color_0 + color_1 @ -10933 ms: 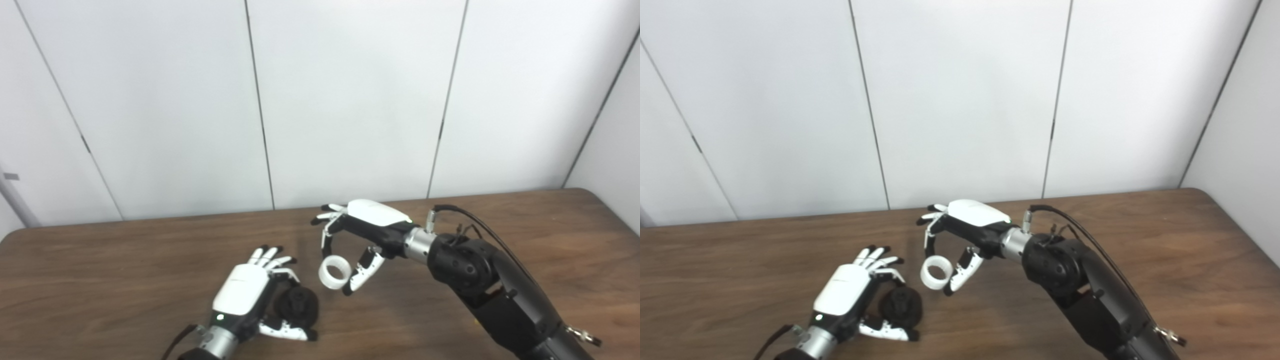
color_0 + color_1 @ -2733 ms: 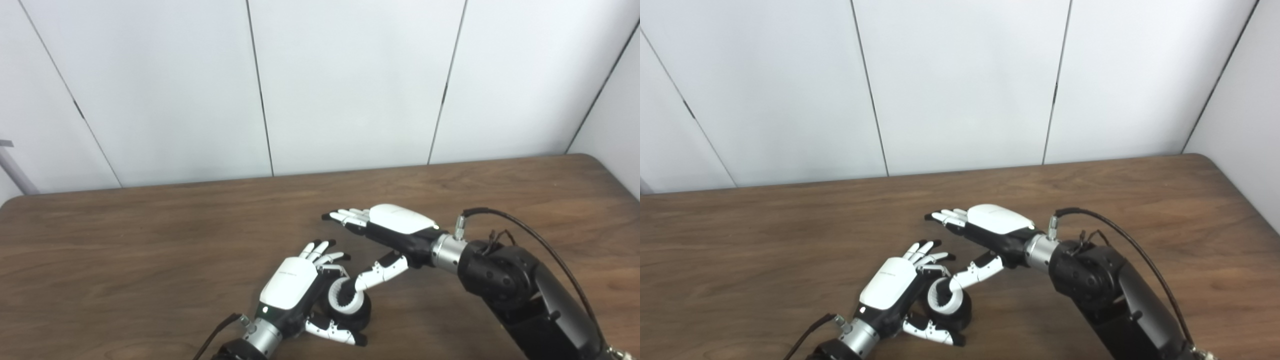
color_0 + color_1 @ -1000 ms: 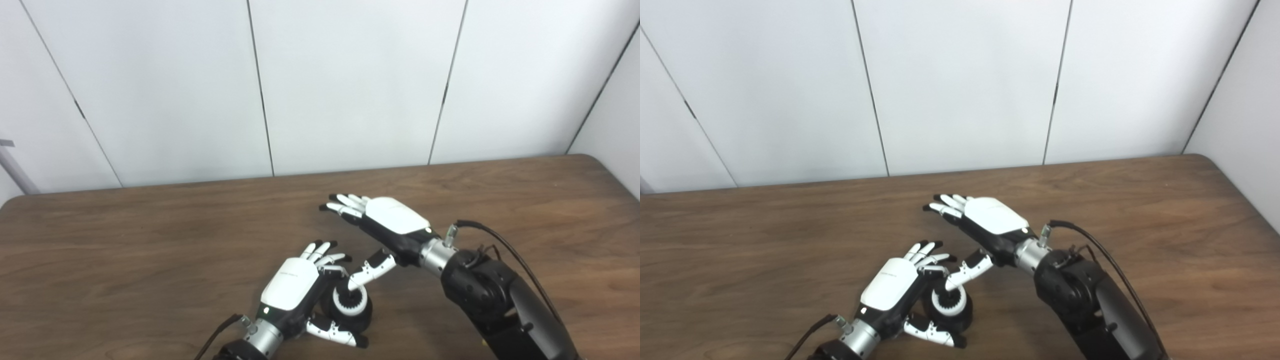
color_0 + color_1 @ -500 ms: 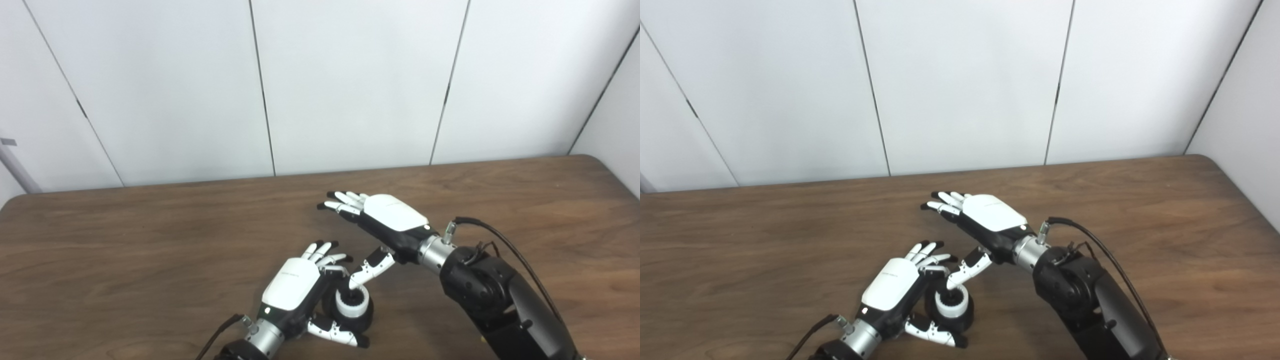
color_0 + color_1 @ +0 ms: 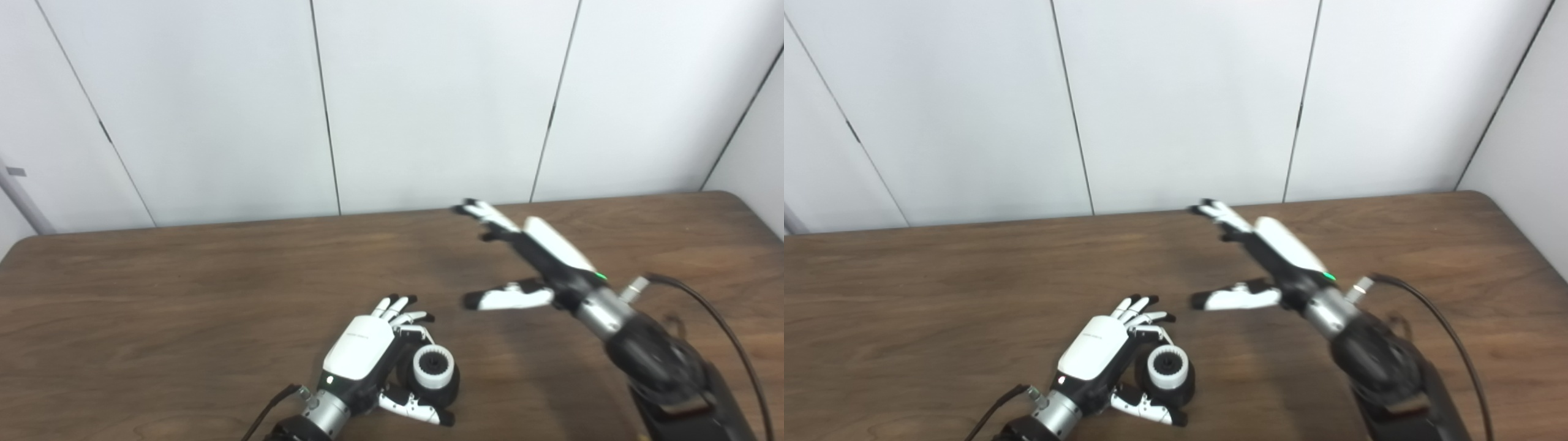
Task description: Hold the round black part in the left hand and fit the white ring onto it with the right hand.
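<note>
A: What is the biggest thing here?

B: A brown wooden table, running from the near edge back to a white panelled wall.

A: And the arms?

B: The right arm comes in from the near right corner and reaches up and left. The right hand is raised above the table, right of centre, slightly blurred, fingers stretched out and spread, thumb held apart, nothing in it.

A: The left one?

B: The left hand sits near the front edge, a little left of centre, white back facing up. Its fingers and thumb curl around the round black part, which rests on the table just right of the palm.

A: Where is the white ring?

B: The white ring sits on top of the black part, around its dark toothed centre. It is well apart from the right hand, nearer and to the left of it.
</note>
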Robot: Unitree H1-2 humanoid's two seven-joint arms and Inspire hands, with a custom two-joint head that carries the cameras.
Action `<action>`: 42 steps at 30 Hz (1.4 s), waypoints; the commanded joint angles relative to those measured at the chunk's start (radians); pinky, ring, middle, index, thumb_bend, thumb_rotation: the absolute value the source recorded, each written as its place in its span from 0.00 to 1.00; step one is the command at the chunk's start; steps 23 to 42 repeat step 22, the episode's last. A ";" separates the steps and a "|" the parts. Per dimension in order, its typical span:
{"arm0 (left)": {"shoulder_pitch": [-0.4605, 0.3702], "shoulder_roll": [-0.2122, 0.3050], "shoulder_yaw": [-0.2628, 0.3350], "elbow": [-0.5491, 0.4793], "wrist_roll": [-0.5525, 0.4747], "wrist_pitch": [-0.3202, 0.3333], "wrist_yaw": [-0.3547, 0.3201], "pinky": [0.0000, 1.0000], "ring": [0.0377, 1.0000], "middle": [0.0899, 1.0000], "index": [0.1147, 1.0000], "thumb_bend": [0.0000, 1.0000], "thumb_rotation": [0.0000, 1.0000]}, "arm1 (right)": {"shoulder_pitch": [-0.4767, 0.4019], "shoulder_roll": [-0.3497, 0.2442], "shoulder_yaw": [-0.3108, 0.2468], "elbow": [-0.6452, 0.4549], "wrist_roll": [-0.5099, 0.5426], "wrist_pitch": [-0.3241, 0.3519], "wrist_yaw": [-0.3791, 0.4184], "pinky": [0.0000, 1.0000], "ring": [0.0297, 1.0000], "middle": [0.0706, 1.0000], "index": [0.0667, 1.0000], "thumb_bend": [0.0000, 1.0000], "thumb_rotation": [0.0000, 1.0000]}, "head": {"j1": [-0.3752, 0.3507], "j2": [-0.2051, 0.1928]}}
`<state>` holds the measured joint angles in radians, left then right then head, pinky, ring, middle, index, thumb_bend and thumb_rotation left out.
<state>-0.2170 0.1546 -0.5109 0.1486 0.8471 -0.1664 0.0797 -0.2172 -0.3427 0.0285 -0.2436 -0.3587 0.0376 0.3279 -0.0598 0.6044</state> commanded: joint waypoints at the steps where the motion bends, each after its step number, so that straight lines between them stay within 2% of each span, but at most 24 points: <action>1: 0.061 0.006 -0.007 0.089 0.018 0.003 0.048 1.00 0.97 0.82 0.41 0.52 0.05 | 0.012 -0.013 -0.038 -0.045 0.055 -0.031 -0.038 0.85 0.94 0.97 0.93 0.76 0.73 | -0.001 -0.001; 3: 0.057 0.005 -0.001 0.103 0.027 0.003 0.069 1.00 0.96 0.82 0.41 0.52 0.05 | 0.046 -0.011 -0.061 -0.049 0.089 -0.028 -0.047 0.85 0.95 0.97 0.94 0.76 0.74 | -0.001 -0.004; 5: 0.050 0.004 0.007 0.124 0.034 0.000 0.094 1.00 0.96 0.82 0.41 0.52 0.05 | 0.092 -0.005 -0.083 -0.053 0.126 -0.031 -0.058 0.87 0.97 0.98 0.94 0.72 0.70 | 0.000 -0.009; 7: 0.044 0.003 0.014 0.141 0.036 0.000 0.114 1.00 0.95 0.82 0.41 0.52 0.05 | 0.133 -0.003 -0.096 -0.055 0.140 -0.038 -0.072 0.89 0.97 0.99 0.94 0.70 0.71 | 0.000 -0.011; 14: 0.007 0.002 0.030 0.199 0.044 0.013 0.155 1.00 0.95 0.83 0.41 0.52 0.05 | 0.268 -0.006 -0.112 -0.087 0.131 -0.029 -0.100 0.84 0.93 0.98 0.93 0.62 0.76 | -0.002 -0.029; 21: -0.037 -0.001 0.050 0.271 0.047 0.033 0.171 1.00 0.95 0.83 0.41 0.52 0.05 | 0.407 0.029 -0.115 -0.099 0.151 -0.031 -0.134 0.85 0.93 0.96 0.92 0.56 0.73 | -0.005 -0.039; 42: -0.040 -0.001 0.051 0.277 0.049 0.035 0.173 1.00 0.95 0.83 0.41 0.52 0.05 | 0.415 0.030 -0.112 -0.098 0.157 -0.030 -0.137 0.85 0.94 0.96 0.93 0.55 0.72 | -0.005 -0.039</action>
